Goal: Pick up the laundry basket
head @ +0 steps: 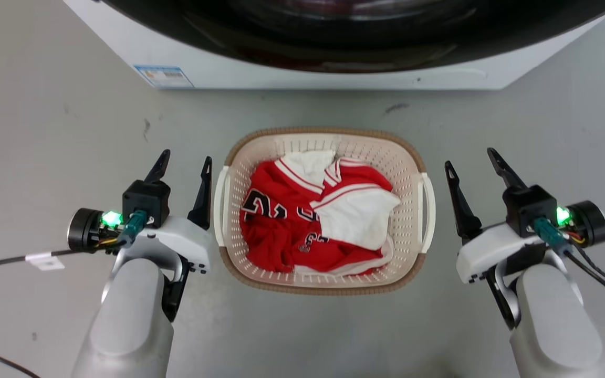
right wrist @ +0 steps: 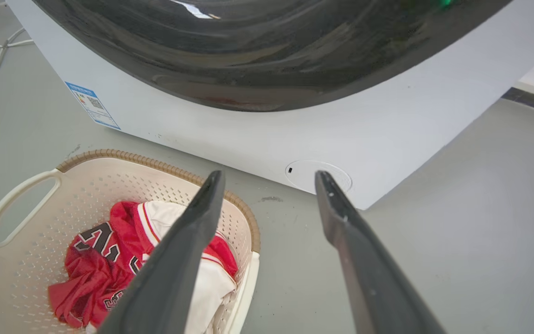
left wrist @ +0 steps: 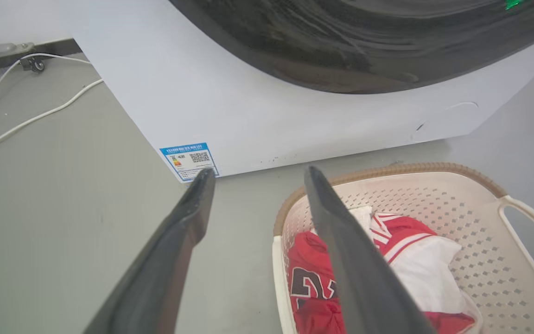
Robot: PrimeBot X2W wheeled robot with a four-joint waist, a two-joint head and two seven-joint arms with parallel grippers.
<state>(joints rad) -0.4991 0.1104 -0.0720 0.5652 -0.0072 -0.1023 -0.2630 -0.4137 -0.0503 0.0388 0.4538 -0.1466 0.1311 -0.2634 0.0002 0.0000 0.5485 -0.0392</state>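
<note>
A: Entry 1. Where do we place the laundry basket point(head: 386, 152)?
B: We log it upright on the grey floor point(head: 45, 131). It is near the front of the white washing machine point(head: 281, 73), with a strip of bare floor between them, and midway between our 2 arms. Inside lie a red jersey point(head: 276, 231) and a white garment point(head: 357, 218), crumpled together.
A: Entry 2. The left gripper point(head: 187, 155)?
B: Fingers spread wide, nothing between them. Its inner finger sits just beside the basket's left handle point(head: 220, 205). We cannot tell whether they touch.
A: Entry 3. The right gripper point(head: 468, 157)?
B: Likewise wide and empty. It stands near the right handle point(head: 428, 207), clearly apart from it, with floor showing between.
A: Anything else we note?
B: A blue label point(head: 163, 76) on the machine's lower corner, and white cables point(left wrist: 26, 120) on the floor beside the machine.
</note>
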